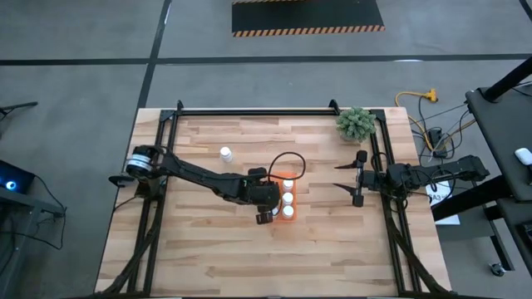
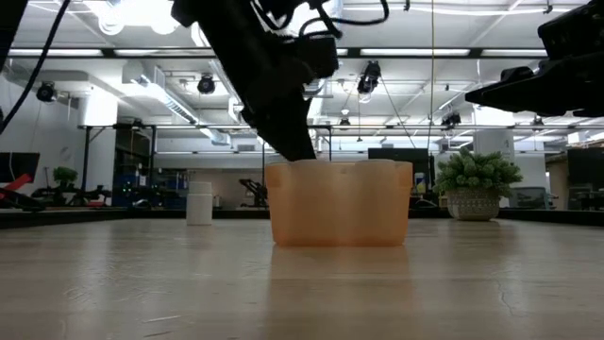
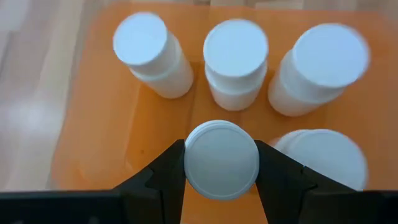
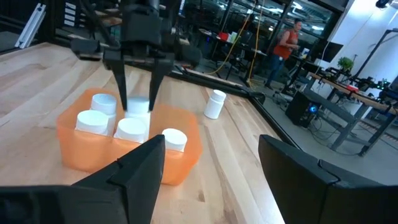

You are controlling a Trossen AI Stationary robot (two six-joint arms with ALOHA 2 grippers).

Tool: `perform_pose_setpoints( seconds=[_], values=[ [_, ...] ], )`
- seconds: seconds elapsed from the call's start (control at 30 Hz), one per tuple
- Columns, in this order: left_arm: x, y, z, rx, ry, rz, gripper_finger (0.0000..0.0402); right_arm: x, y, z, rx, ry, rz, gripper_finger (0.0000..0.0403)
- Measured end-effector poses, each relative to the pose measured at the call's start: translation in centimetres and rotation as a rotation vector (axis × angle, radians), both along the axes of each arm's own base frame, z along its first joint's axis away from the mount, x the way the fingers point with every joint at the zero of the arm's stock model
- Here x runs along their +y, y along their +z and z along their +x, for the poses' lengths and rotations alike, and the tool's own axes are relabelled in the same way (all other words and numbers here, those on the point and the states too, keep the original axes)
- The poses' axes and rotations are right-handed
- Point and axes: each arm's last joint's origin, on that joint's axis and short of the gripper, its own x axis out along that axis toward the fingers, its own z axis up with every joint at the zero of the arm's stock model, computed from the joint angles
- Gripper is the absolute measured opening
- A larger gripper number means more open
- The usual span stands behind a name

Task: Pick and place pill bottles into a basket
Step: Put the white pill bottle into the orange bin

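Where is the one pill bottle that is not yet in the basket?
The loose bottle stands upright on the table, alone on the left arm's side of the orange basket in the high view, apart from it.

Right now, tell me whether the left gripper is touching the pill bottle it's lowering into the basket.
Touching. The left wrist view shows the left gripper with both fingers pressed against the bottle's cap, no gap.

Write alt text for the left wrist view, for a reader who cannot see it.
The left gripper is shut on a white-capped pill bottle inside the orange basket, seen from above. Three more bottles stand in a row beyond it, and another sits right beside the held one.
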Motion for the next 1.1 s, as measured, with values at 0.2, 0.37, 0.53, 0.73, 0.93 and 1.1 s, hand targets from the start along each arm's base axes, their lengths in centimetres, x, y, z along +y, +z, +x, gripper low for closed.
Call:
perform_pose_setpoints(
  seconds=[0.2, 0.37, 0.53, 0.73, 0.93, 1.1],
  values=[
    [0.34, -0.31, 0.59, 0.001, 0.012, -0.002, 0.0143, 0.01, 0.0, -0.01, 0.001, 0.002, -0.002, 0.0254],
    [0.36, -0.3, 0.58, 0.003, 0.01, -0.007, 0.0143, 0.01, -0.01, 0.0, 0.002, 0.001, -0.002, 0.0255],
    [0.38, -0.44, 0.53, 0.008, 0.011, -0.007, 0.0143, 0.01, -0.01, 0.0, 0.001, 0.001, -0.001, 0.0249],
    [0.38, -0.5, 0.51, 0.005, 0.029, -0.021, 0.0161, 0.01, -0.01, 0.0, 0.001, 0.001, -0.002, 0.0252],
    [0.38, -0.53, 0.5, 0.007, 0.031, -0.022, 0.0183, 0.01, -0.01, 0.0, 0.001, 0.001, 0.0, 0.0255],
    [0.36, -0.39, 0.53, 0.007, 0.031, -0.023, 0.0178, 0.01, -0.01, 0.0, 0.001, 0.001, 0.0, 0.0249]
  ],
)
